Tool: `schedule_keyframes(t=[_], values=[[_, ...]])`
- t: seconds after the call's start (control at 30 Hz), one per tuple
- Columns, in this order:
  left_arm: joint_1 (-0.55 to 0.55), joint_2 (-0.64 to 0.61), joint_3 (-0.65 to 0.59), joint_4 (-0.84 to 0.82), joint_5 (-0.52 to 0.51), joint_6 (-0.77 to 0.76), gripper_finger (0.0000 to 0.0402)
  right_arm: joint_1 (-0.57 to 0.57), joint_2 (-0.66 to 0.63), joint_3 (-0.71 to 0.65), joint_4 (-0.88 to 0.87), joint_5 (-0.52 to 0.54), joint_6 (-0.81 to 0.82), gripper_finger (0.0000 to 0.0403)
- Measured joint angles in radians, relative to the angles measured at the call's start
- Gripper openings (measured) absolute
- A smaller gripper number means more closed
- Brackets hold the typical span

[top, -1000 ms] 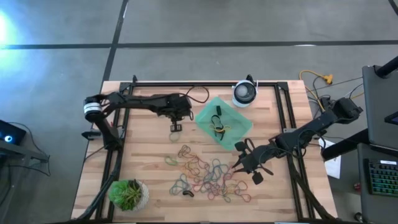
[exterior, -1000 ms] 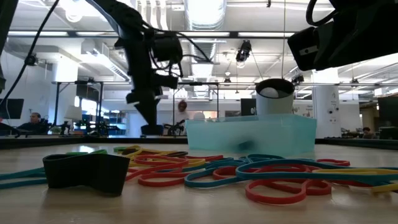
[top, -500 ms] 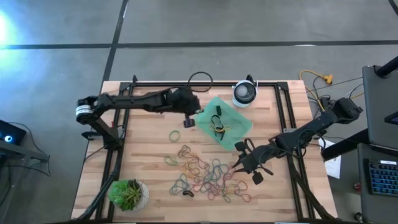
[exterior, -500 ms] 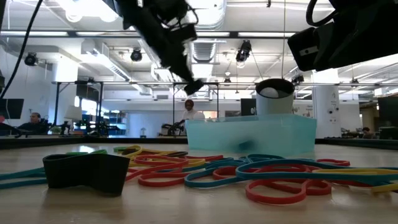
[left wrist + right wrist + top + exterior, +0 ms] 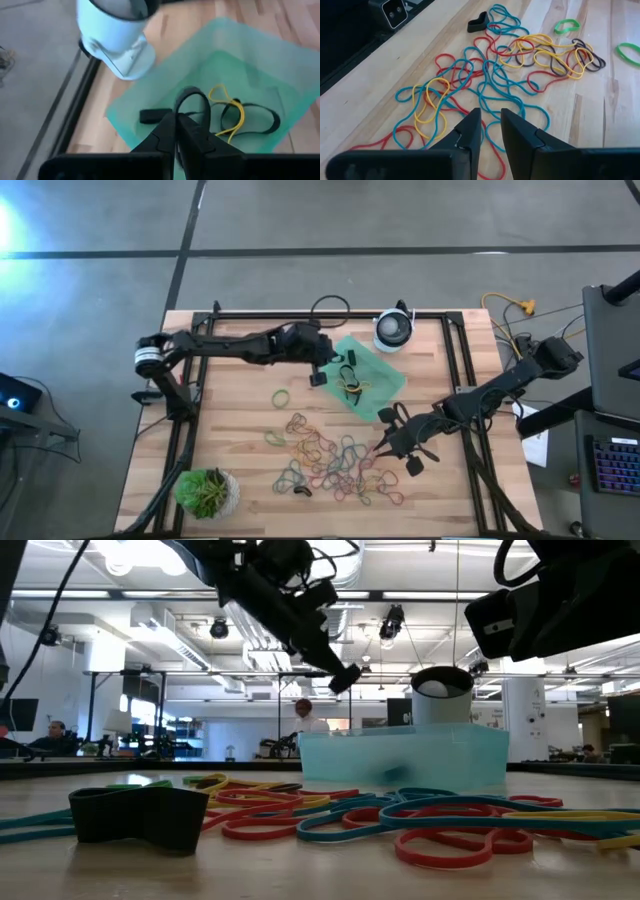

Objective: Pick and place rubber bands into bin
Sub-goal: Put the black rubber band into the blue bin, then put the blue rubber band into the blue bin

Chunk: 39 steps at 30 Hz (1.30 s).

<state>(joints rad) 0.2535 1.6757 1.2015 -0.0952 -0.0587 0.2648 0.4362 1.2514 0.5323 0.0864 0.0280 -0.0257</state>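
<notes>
The rubber bands [image 5: 335, 460] lie in a loose tangle on the wooden table, red, yellow, blue and dark, shown close in the right wrist view [image 5: 485, 75]. A wide black one [image 5: 140, 815] lies at the near side, and a green one [image 5: 281, 396] lies apart. The mint-green bin [image 5: 385, 385] holds black bands and a yellow one [image 5: 231, 112]. My left gripper [image 5: 318, 377] is shut, raised over the bin's left edge. My right gripper [image 5: 490, 132] is slightly open and hovers over the pile's right edge, touching nothing. My left gripper's shut fingertips [image 5: 176, 120] line up with a black band loop [image 5: 194, 97] in the wrist view. I cannot tell whether they hold that loop or whether it lies in the bin behind them. No band hangs from them in the low view.
A round white-and-black device [image 5: 393, 330] stands at the bin's far corner. A potted plant [image 5: 207, 492] sits at the near left corner. A black cable [image 5: 330, 307] loops over the far edge. Dark frame rails [image 5: 455, 360] run along the table's sides.
My left gripper has risen from the table where the green band lies. It has swung right toward the bin and tipped, and is now over the bin's left edge. The green band stays on the table where the gripper was.
</notes>
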Motion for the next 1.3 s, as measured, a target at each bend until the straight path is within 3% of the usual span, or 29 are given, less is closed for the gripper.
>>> schedule_keyframes(t=[0.4, 0.63, 0.93, 1.3], values=[[0.0, 0.139, 0.005, 0.008, 0.002, 0.003, 0.0001, 0.0, 0.0, 0.0, 0.002, 0.0, 0.0, 0.0068], [0.0, 0.143, 0.038, 0.115, -0.001, 0.005, 0.0001, 0.0, 0.0, -0.002, 0.002, 0.0, 0.002, 0.0074], [-0.007, 0.129, 0.054, 0.125, -0.001, 0.004, 0.0003, 0.0, 0.0, -0.007, 0.0, 0.0, 0.019, 0.0073], [-0.008, 0.128, 0.053, 0.112, -0.001, 0.004, 0.0065, 0.0, 0.0, -0.009, 0.0, 0.0, 0.019, 0.0068]])
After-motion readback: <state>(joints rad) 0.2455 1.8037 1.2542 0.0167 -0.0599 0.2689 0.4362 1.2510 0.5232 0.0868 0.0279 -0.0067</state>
